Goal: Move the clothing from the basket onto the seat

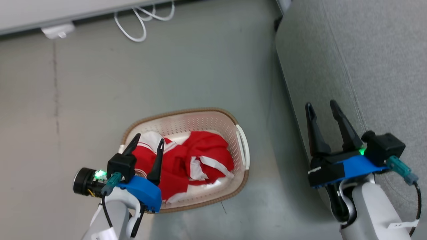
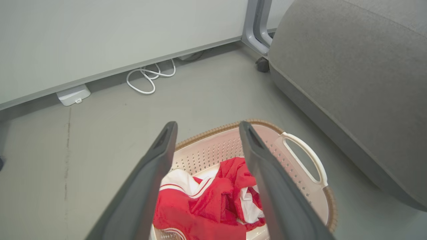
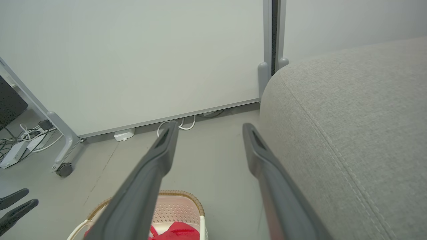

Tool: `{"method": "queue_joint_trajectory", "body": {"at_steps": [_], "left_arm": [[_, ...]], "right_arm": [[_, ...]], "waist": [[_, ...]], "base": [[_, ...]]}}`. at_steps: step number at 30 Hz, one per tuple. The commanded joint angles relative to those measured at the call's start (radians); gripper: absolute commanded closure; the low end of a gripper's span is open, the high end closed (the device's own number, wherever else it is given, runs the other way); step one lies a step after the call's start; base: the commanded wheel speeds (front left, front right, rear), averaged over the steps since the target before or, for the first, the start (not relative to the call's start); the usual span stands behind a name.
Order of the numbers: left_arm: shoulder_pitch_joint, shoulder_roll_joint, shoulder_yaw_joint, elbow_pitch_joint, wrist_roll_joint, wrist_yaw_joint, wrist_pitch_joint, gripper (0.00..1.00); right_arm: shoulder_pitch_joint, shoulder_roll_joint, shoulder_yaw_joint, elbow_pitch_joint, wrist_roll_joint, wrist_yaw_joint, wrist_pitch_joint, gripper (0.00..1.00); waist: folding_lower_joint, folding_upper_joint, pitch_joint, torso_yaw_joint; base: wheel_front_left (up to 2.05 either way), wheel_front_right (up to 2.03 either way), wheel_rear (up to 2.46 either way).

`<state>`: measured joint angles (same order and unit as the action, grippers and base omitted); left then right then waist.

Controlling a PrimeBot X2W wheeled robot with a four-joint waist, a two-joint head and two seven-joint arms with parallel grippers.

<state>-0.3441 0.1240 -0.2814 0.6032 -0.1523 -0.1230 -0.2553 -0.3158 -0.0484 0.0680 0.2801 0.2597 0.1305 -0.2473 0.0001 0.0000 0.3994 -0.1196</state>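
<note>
The left gripper [image 1: 149, 140], fingers spread, hangs over the left end of the basket [image 1: 186, 111]. Red-and-white clothing [image 1: 203, 150] lies bunched beneath its fingertips and to their right; whether they touch it cannot be made out. The right gripper [image 1: 321, 105], likewise spread wide and holding nothing, is raised against the front edge of the grey seat [image 1: 367, 66], which stretches ahead of it and to its right. The basket stands on the grey floor [image 1: 166, 73] to that gripper's left. Far ahead of the left gripper, a white cable [image 1: 140, 25] loops along the wall.
</note>
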Motion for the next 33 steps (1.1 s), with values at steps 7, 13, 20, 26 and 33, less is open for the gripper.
{"method": "queue_joint_trajectory", "body": {"at_steps": [7, 13, 20, 26, 33], "left_arm": [[-0.136, 0.055, -0.061, 0.14, 0.028, -0.008, 0.041, 0.0], [-0.225, 0.097, -0.114, 0.266, 0.049, -0.009, 0.096, 0.0], [-0.308, 0.123, -0.132, 0.364, 0.052, -0.004, 0.112, 0.0], [-0.355, 0.141, -0.128, 0.419, 0.047, 0.015, 0.105, 0.0], [-0.394, 0.161, -0.126, 0.467, 0.046, 0.046, 0.118, 0.0]], "right_arm": [[-0.102, -0.003, 0.056, -0.047, 0.015, 0.0, -0.016, 0.0], [-0.144, -0.003, 0.105, -0.082, 0.039, 0.0, -0.02, 0.0], [-0.162, -0.003, 0.145, -0.119, 0.076, 0.0, -0.019, 0.0], [-0.176, -0.003, 0.17, -0.136, 0.101, 0.0, -0.019, 0.0], [-0.178, -0.003, 0.185, -0.145, 0.125, 0.0, -0.019, 0.0]], "waist": [[-0.0001, 0.0, 0.229, -0.125], [-0.0001, 0.0, 0.317, -0.17], [-0.0001, 0.0, 0.39, -0.201], [-0.0001, 0.0, 0.437, -0.218], [-0.0001, 0.0, 0.472, -0.233]], "base": [[0.0, 0.0, 0.0], [0.0, 0.0, 0.0], [0.0, 0.0, 0.0], [0.0, 0.0, 0.0], [0.0, 0.0, 0.0]]}}
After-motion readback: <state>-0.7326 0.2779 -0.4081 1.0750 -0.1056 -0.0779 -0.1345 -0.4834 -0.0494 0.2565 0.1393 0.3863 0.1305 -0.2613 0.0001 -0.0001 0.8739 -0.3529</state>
